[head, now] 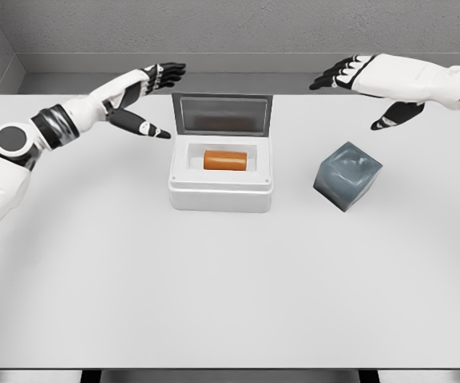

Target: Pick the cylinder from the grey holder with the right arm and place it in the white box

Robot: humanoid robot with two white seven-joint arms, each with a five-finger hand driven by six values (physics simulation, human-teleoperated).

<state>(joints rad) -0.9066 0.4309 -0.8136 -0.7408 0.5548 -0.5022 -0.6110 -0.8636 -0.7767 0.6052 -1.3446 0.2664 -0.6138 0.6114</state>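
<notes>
The orange cylinder (225, 159) lies inside the white box (221, 194); the grey holder (346, 175) sits to its right. The right hand (370, 80), fingers spread and empty, should retreat clear.

No readable text, labels, brands, numbers or signs anywhere: none on the white box (221, 191), the orange cylinder (225, 159), the grey holder (346, 175), the table (134, 303) or either arm.
</notes>
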